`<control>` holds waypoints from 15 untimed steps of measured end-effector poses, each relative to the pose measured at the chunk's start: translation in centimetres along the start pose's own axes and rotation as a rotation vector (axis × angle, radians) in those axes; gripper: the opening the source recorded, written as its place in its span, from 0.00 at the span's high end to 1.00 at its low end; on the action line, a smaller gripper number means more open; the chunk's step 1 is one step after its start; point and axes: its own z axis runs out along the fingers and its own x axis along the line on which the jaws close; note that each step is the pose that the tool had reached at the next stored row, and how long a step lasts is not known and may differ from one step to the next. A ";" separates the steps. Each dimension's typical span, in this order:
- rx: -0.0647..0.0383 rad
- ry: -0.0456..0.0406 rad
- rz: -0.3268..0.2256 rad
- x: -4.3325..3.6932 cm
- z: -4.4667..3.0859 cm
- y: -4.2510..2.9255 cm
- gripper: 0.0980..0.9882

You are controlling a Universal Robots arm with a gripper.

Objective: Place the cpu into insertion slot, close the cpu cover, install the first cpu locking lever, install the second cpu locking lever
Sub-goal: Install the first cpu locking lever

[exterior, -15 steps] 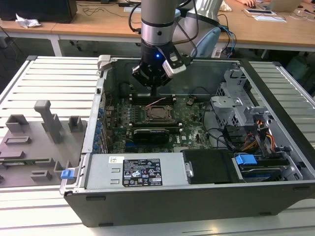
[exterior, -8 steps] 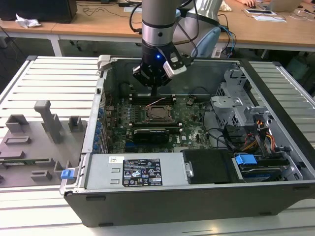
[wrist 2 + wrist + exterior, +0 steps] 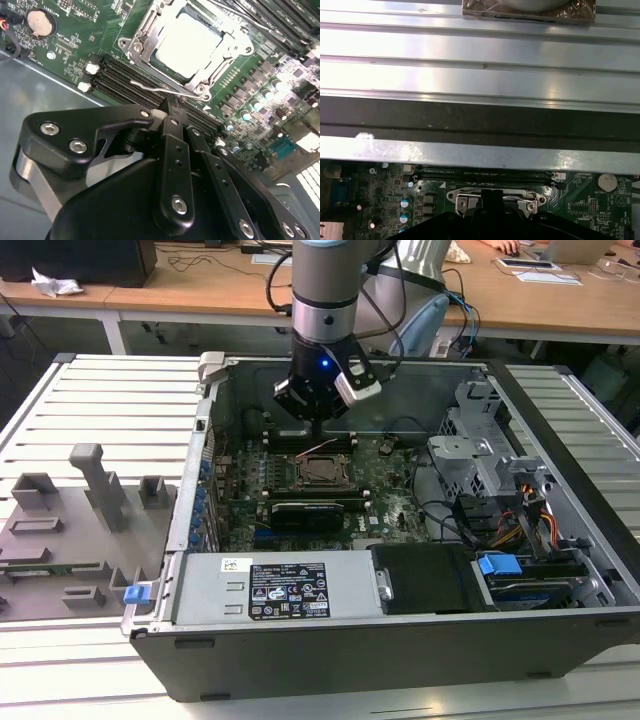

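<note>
The cpu (image 3: 187,44) lies flat in the insertion slot (image 3: 322,472), pale silver face up. The cpu cover (image 3: 144,46), a silver metal frame, is down around it, with the chip showing through its window. A thin wire locking lever (image 3: 150,85) stands raised from the socket edge beside the memory slots. My gripper (image 3: 167,106) hangs just above that edge with its black fingers together, tips close to the lever's end; I cannot tell if they touch it. In the exterior view the gripper (image 3: 317,432) hovers over the socket's far side. In the first wrist view the cover's edge (image 3: 520,200) lies under the fingers.
Black memory slots (image 3: 125,75) lie between gripper and socket. A coin battery (image 3: 40,22) sits on the green board. The case wall (image 3: 480,150) and drive cage (image 3: 480,455) hem in the board. A grey fixture plate (image 3: 80,520) lies at the exterior view's left.
</note>
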 end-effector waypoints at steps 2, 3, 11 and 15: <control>0.000 -0.0001 0.000 -0.33 0.33 -0.03 0.99; 0.000 -0.0001 0.000 -0.43 0.44 -0.05 0.99; 0.000 0.0000 0.000 -0.99 1.19 0.17 0.99; 0.000 -0.0001 0.000 -1.28 1.45 0.37 0.99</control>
